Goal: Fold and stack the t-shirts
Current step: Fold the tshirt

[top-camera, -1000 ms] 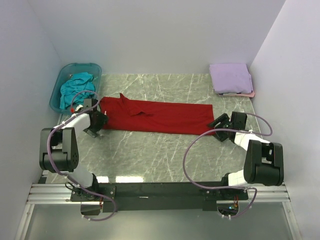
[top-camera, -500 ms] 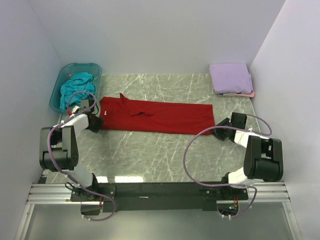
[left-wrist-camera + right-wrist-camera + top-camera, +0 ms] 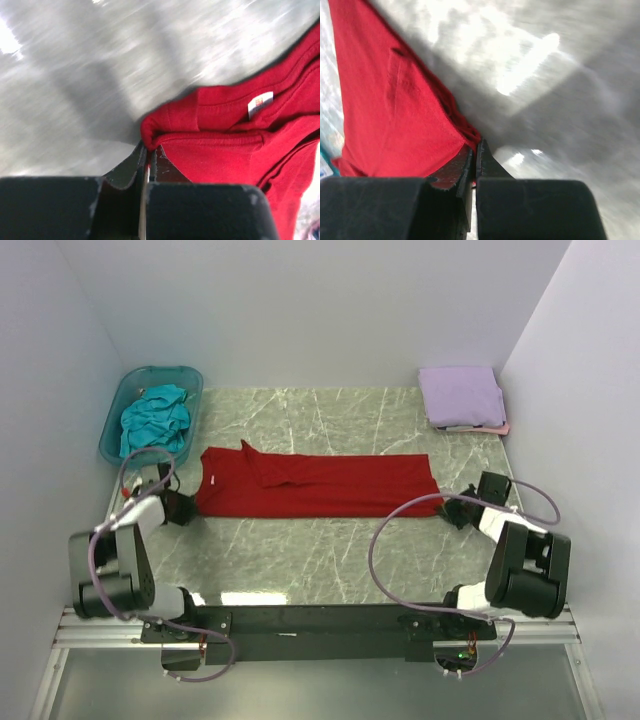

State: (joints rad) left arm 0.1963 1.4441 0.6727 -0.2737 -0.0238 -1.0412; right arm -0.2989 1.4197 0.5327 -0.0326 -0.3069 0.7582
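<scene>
On the marble table (image 3: 300, 560) we see the deep red t-shirt (image 3: 320, 483) lying flat. Our left jaws are pinched tight on its collar-end corner, and our right jaws on its hem-end corner.

Nothing legible is showing anywhere, and only a small white label (image 3: 260, 103) is sitting inside the neckband of the deep red t-shirt (image 3: 220, 150) in the left wrist view, carrying what is perhaps a reddish-orange mark, too blurred to read.
</scene>
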